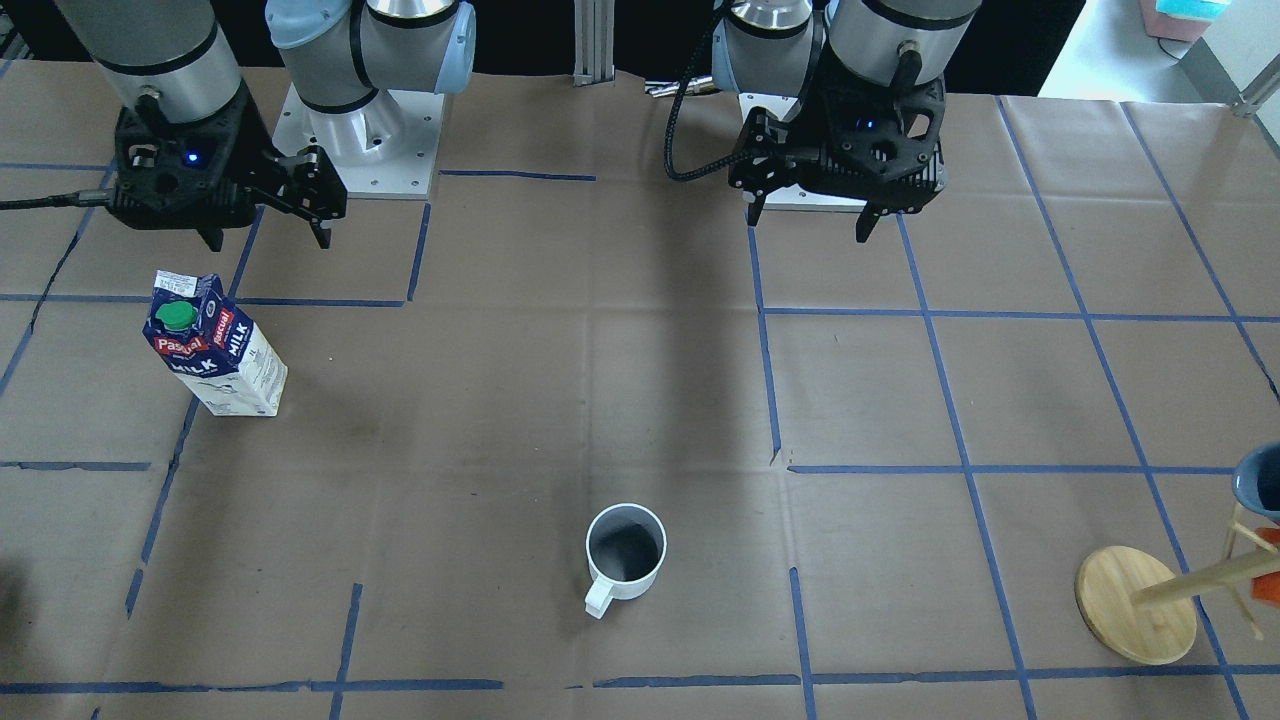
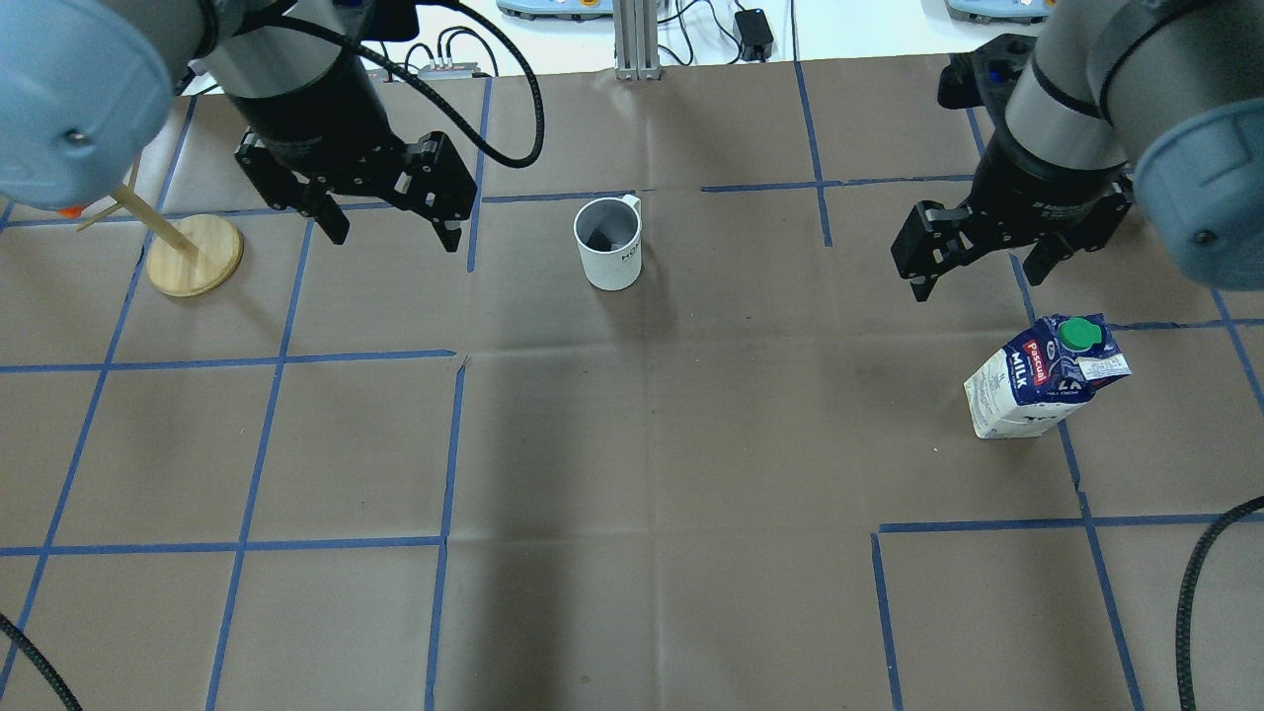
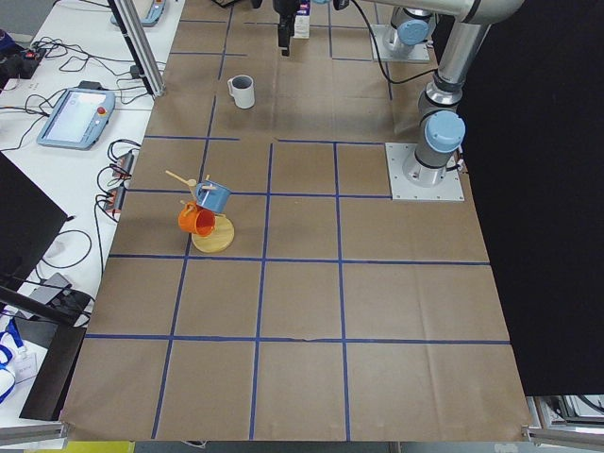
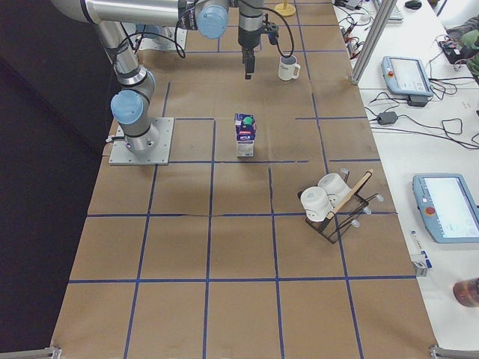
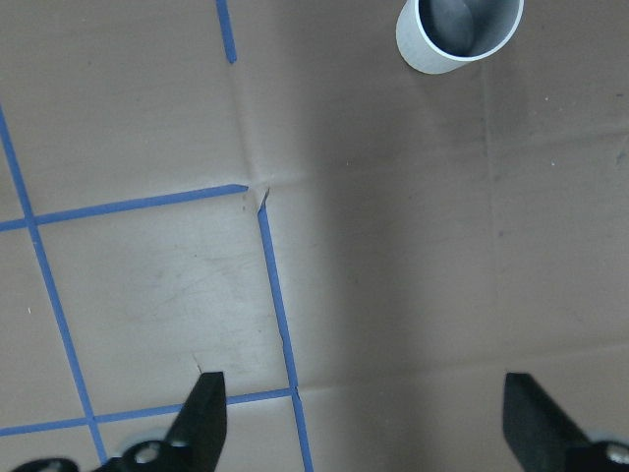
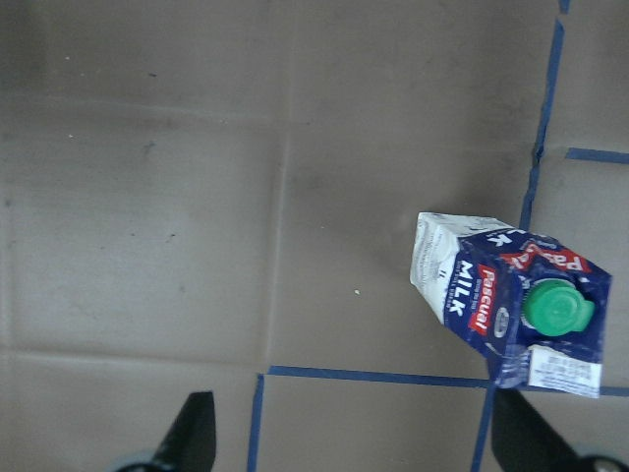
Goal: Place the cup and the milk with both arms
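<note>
Here the milk (image 2: 1037,385) stands upright, long axis vertical.

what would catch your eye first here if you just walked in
The left gripper and right gripper, both black, hang open over a brown table gridded in blue tape. The navy and white milk carton with its green cap stands upright on the robot's right, near the right gripper. The white cup stands alone, nearer the left gripper.
</note>
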